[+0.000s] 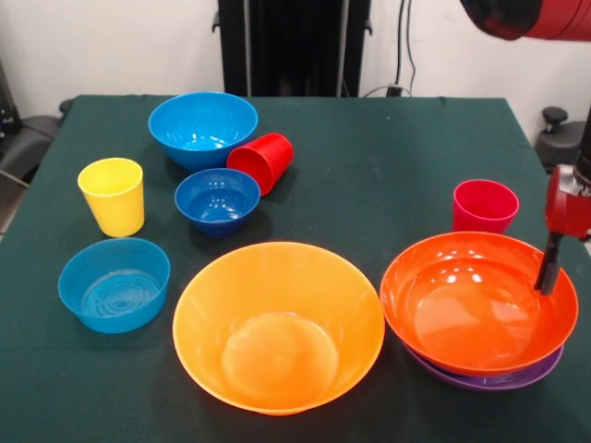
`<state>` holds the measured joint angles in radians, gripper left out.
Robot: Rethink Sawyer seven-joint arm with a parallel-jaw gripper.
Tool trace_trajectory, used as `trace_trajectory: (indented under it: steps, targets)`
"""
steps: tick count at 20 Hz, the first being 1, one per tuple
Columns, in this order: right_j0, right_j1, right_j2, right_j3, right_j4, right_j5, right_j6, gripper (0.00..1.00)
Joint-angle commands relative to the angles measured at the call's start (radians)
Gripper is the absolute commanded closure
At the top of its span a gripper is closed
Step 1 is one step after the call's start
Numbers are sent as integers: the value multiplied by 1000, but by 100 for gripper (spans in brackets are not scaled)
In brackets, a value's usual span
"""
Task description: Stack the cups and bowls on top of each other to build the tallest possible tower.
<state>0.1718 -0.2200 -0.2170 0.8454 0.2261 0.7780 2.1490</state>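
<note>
The red-orange bowl sits nested in the purple bowl at the front right; this low pile is the tower. My gripper hangs from the right edge, its tip at the red-orange bowl's right rim. The huge orange bowl stands at front centre. Three blue bowls show: a large one at the back, a small dark one in front of it, and a light one at the left. The yellow cup stands upright. The red cup lies on its side. The pinkish-red cup stands behind the tower.
The dark green table carries everything. The robot's black pedestal stands behind its far edge. A red arm link shows at the top right corner.
</note>
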Motion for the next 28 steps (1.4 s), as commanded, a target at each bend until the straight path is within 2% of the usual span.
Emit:
trace_trajectory:
  steps: [1, 4, 9, 20, 28]
  targets:
    - [11, -139, 109, 175, 4, 138, -3, 0]
    - [-2, -205, 113, 238, 10, 161, -28, 0]
    - [-25, -269, 140, 345, 12, 112, -59, 0]
    - [-82, -297, 196, 409, -9, 74, -92, 0]
    - [-150, -320, 239, 437, -45, 86, -170, 0]
